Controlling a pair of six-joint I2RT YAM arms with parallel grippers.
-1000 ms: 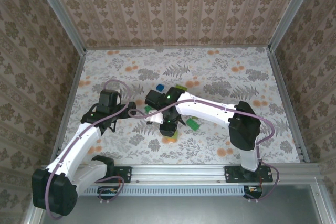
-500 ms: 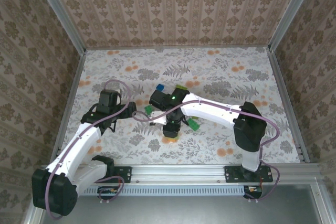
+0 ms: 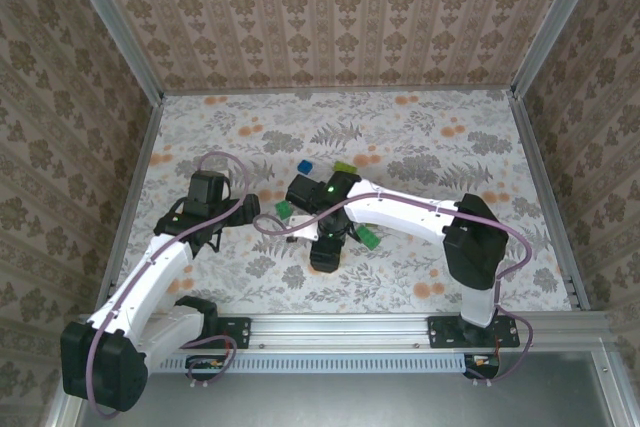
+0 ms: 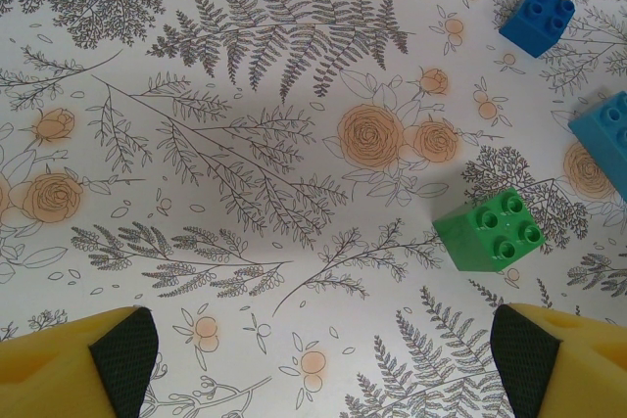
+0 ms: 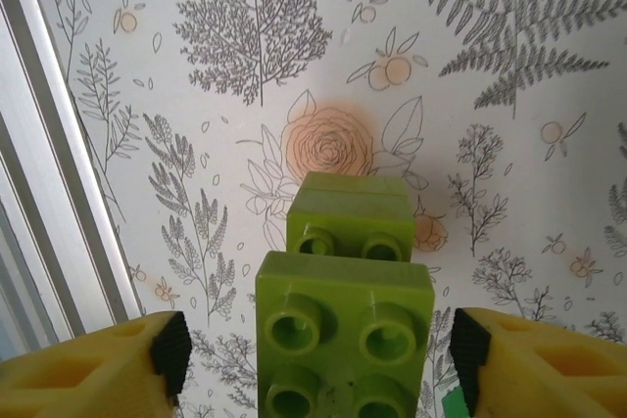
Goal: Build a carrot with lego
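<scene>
Squarely inside the wide-spread right pincer (image 5: 320, 364), light-green lego bricks (image 5: 345, 320).

— Where does the top view look from?
— From high above the near edge, looking down over the whole desk (image 3: 420, 137).
— And the wrist views?
— Both sit close to the desk, facing down at small patches. The left one shares the dark green brick (image 4: 490, 230) and a blue brick (image 4: 537, 19) with the top view.
</scene>
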